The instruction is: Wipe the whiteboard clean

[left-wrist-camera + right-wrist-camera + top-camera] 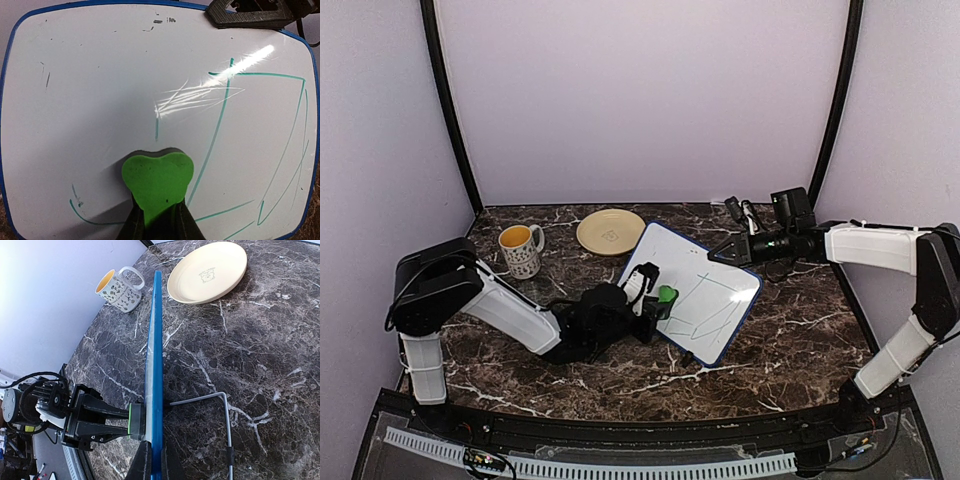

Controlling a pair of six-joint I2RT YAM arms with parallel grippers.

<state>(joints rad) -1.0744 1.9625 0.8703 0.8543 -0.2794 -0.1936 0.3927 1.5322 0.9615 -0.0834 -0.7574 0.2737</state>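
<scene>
The whiteboard (705,285), white with a blue frame, stands tilted on the marble table, with thin green lines on its right and lower parts (260,150). My left gripper (658,300) is shut on a green heart-shaped eraser (157,177), pressed flat against the board's lower middle. My right gripper (732,250) is shut on the board's top edge; in the right wrist view the blue frame (157,365) runs edge-on between its fingers (142,462). The eraser (134,421) also shows there against the board's face.
A yellow-lined patterned mug (521,248) and a round yellow plate (610,231) stand at the back left of the board. A wire stand (225,415) props the board from behind. Purple walls close in on three sides.
</scene>
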